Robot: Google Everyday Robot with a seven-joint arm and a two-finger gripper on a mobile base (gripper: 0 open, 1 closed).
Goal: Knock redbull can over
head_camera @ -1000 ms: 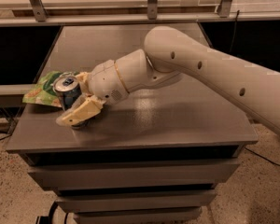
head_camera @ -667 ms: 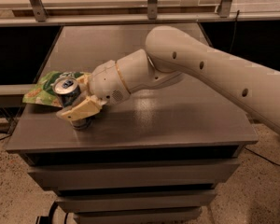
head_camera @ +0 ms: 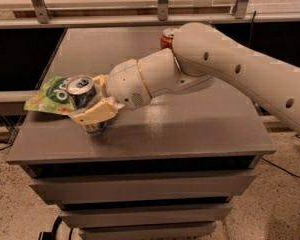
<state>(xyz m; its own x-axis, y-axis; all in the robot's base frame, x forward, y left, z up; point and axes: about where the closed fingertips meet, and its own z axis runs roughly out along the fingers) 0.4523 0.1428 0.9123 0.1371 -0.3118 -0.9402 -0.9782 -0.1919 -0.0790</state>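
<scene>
The redbull can, blue and silver with a silver top, stands near the table's left front and leans slightly to the left. My gripper is at the can. One cream finger crosses in front of its lower body and the other lies behind it, so the can sits between the fingers, which are closed on it. The can's base shows below the front finger, at the table top. My white arm reaches in from the right.
A green snack bag lies just left of the can at the grey table's left edge. A red soda can stands at the back, partly hidden by my arm. Metal rails run behind the table.
The gripper and the redbull can have shifted together a little to the right, away from the green bag. The arm has moved, and the red can behind it now shows.
</scene>
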